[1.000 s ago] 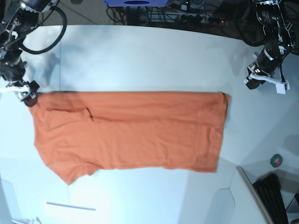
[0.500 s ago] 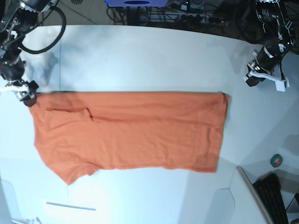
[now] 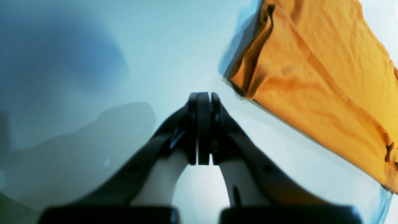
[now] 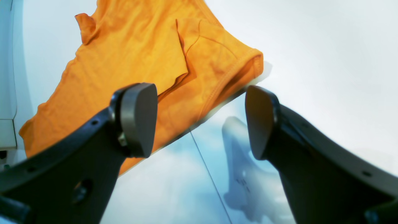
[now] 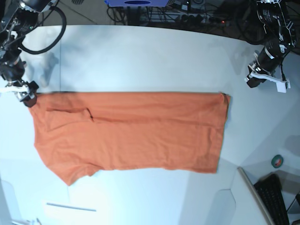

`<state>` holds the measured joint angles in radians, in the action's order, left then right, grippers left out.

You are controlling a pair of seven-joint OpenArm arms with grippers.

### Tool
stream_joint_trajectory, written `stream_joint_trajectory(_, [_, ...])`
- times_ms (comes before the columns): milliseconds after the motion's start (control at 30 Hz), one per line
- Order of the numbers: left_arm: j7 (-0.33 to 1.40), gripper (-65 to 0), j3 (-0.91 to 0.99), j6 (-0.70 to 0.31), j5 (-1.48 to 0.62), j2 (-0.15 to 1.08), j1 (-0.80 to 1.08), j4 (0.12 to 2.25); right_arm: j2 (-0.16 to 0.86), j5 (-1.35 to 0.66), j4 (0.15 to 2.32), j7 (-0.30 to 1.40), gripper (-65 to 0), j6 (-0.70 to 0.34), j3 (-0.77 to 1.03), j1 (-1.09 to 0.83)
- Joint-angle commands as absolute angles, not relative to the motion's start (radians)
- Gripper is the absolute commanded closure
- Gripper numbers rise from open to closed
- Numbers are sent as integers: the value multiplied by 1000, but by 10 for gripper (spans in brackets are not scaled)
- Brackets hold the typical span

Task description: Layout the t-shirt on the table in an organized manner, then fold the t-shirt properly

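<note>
The orange t-shirt [image 5: 126, 133] lies flat across the white table [image 5: 150, 56], folded lengthwise into a long band, with a sleeve pointing to the near left. My right gripper [image 5: 28, 96] hovers open just off the shirt's far left corner; in the right wrist view its fingers [image 4: 136, 118] stand wide apart over the shirt's [image 4: 133, 62] hemmed corner and hold nothing. My left gripper [image 5: 254, 82] hangs shut and empty over bare table, beyond the shirt's far right corner. In the left wrist view its closed fingertips [image 3: 203, 97] stand apart from the shirt's [image 3: 311, 77] folded edge.
A roll of tape [image 5: 277, 161] and a black keyboard [image 5: 276, 199] sit at the near right past a raised edge. A thin white strip [image 5: 70, 206] lies near the front left. Cables run along the table's back edge [image 5: 197, 18]. A dark seam [image 4: 208, 174] crosses the tabletop.
My left arm has moved very slightly toward the back of the table, away from the shirt. The shirt and my right gripper have hardly moved.
</note>
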<state>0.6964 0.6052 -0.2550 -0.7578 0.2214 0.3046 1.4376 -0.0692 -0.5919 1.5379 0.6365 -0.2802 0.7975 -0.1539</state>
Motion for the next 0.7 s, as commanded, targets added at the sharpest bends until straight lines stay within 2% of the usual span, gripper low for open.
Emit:
stream_joint_trajectory(0, [679, 0, 610, -259, -771, 236, 303, 1454, -59, -607, 1555, 621, -417, -288, 796, -148])
stream_joint_trajectory(667, [679, 0, 610, -259, -773, 234, 300, 1423, -61, -607, 1555, 621, -417, -288, 792, -148])
